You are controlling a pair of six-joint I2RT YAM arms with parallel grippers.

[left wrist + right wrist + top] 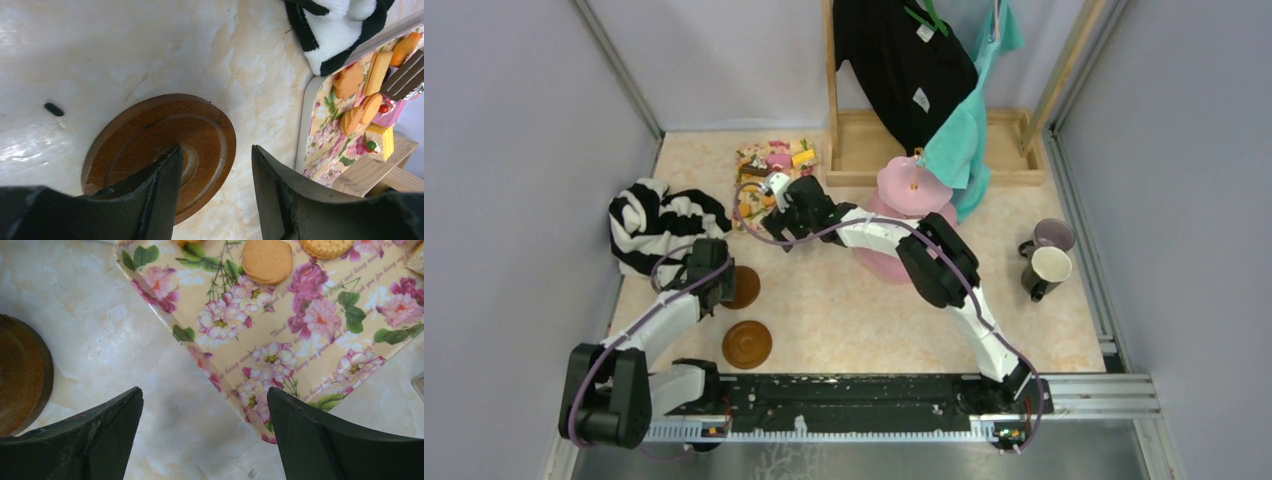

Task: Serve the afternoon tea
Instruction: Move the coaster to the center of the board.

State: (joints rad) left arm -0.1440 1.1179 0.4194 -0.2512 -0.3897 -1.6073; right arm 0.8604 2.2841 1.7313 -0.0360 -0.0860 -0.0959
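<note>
Left gripper [215, 150] | I am straddling the brown saucer's [150, 125] rim: one finger over its well, one outside; gripping or slack, I cannot tell | right gripper [205, 395] is hanging wide open beside the floral tray [300, 340].

The pink cake stand [914, 185] stands upright at the far middle of the bench, and its tiers are bare. The toy pastries [774, 160], orange, yellow and brown, lie scattered on a floral tray [746, 215] to the left of it; among them are two round orange biscuits [266, 260]. The lilac mug [1052, 235] and the cream mug [1049, 268] stand upright close together at the right side. Two round brown saucers lie flat at the near left: one [747, 344] close to the bench edge, the other [746, 288] just behind it.
</note>
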